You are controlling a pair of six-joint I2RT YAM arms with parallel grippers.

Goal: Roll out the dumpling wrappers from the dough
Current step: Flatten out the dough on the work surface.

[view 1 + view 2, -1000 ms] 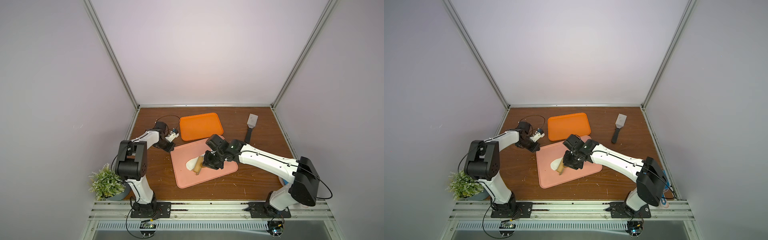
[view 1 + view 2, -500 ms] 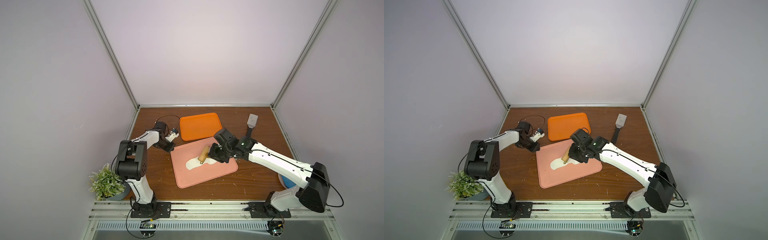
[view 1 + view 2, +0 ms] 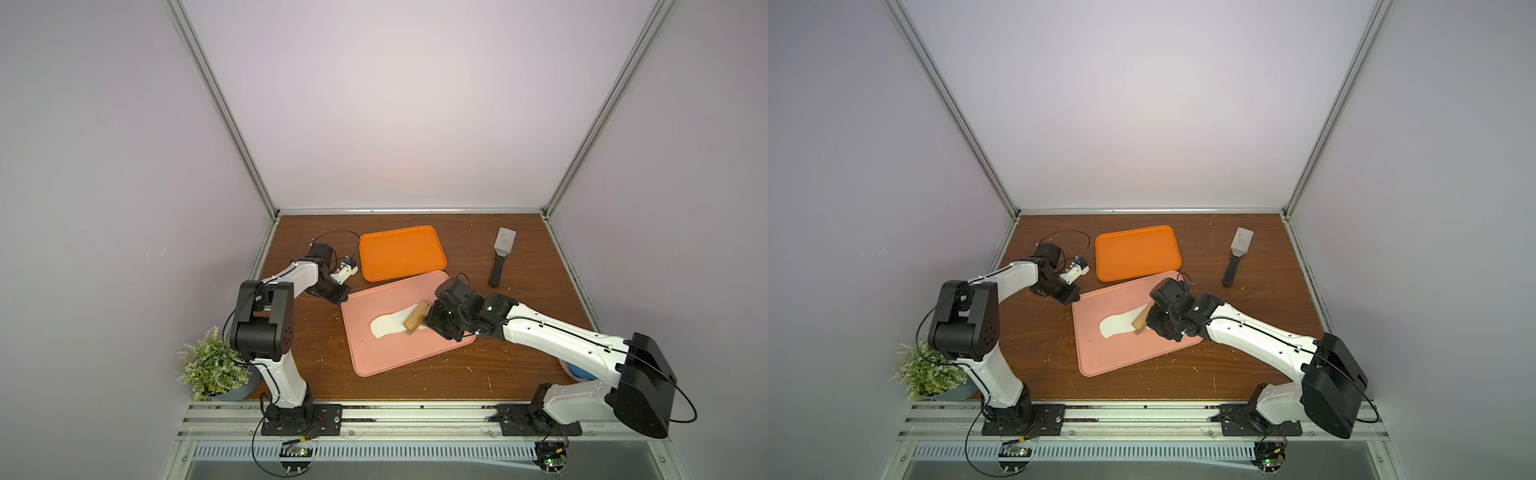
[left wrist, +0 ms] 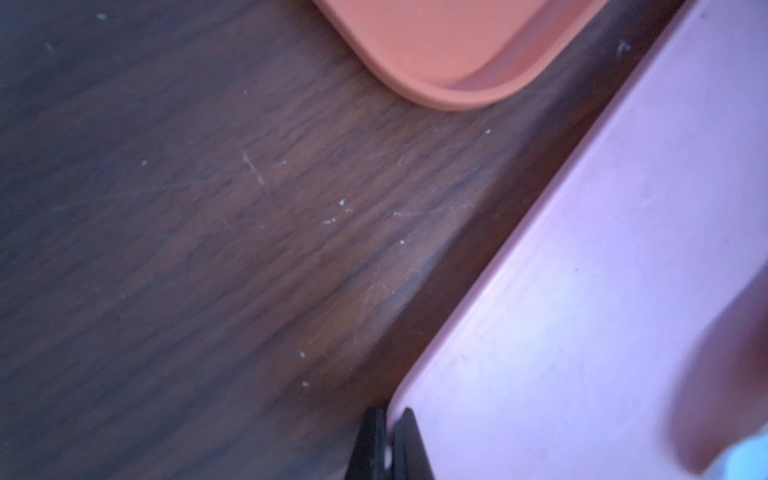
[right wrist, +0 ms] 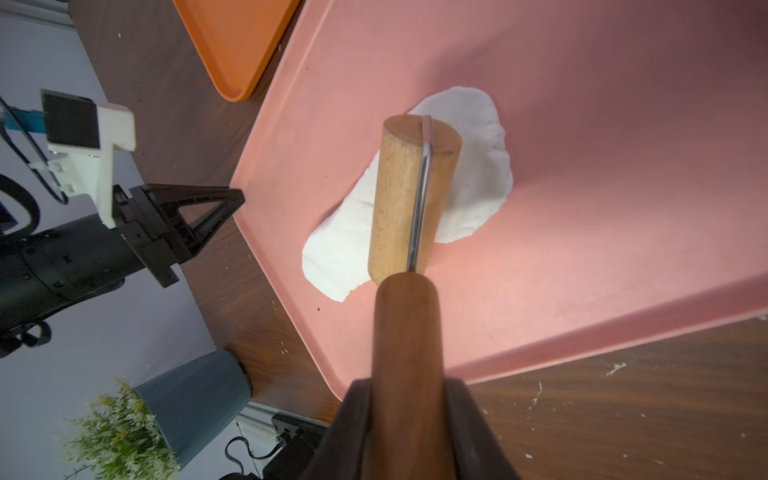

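While the right gripper clamps the rolling pin on the dough, mid-frame on the pink mat, the left gripper is pinched shut; a hard push might tear the dough.

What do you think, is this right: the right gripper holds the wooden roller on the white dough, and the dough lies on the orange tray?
Not quite: in the right wrist view the dough lies on the pink board, not the orange tray. The right gripper does hold the wooden roller on it.
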